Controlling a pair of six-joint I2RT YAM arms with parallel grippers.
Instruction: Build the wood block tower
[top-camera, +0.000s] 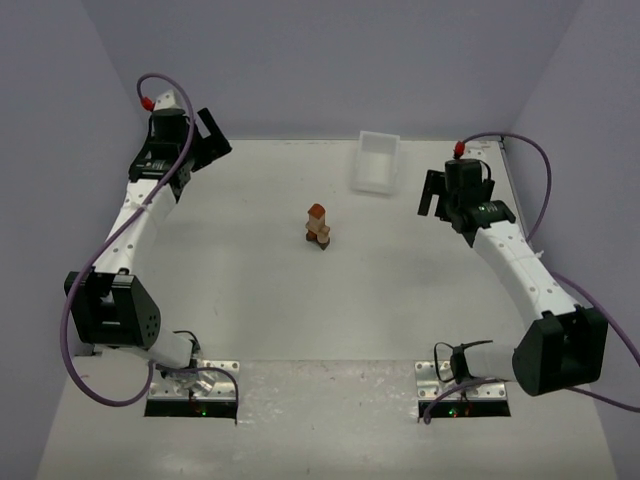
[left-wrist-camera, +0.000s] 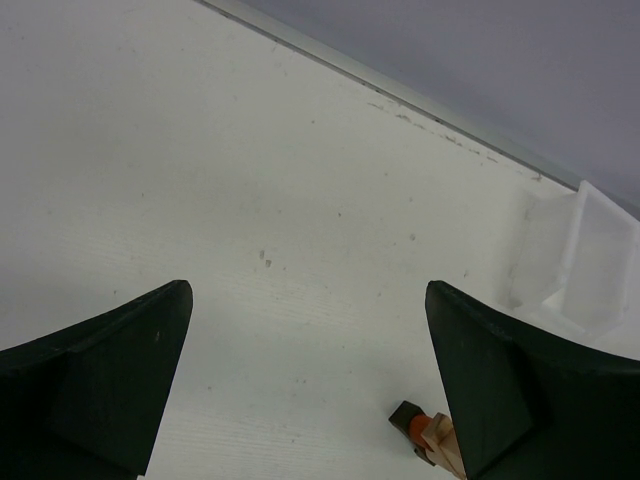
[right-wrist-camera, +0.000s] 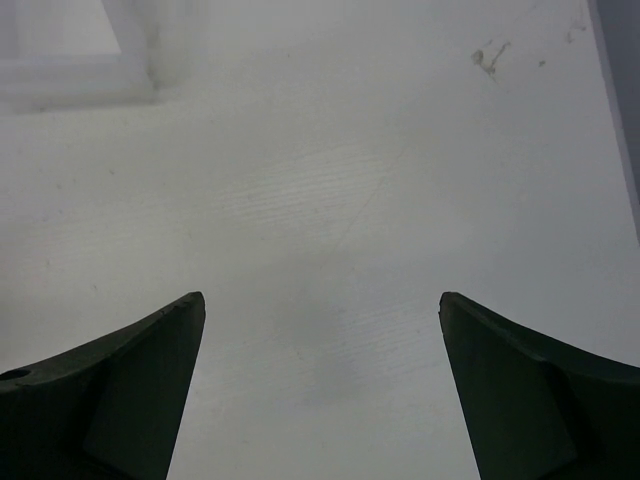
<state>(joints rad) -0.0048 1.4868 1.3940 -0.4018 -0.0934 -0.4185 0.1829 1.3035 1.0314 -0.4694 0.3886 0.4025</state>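
The wood block tower (top-camera: 318, 226) stands near the middle of the matte white table (top-camera: 250, 300). It is a short stack of squared pieces in light tan, orange-brown and dark reddish-brown, with a reddish block on top. The left gripper (left-wrist-camera: 306, 287) spreads its dull black, wedge-shaped jaws wide over bare, faintly speckled tabletop (part of the stack shows beside one jaw). The right gripper (right-wrist-camera: 321, 297) gapes just as wide, holding nothing. A white rectangular plastic tray (top-camera: 372, 185) with thin walls sits toward the back, well apart from the tower.
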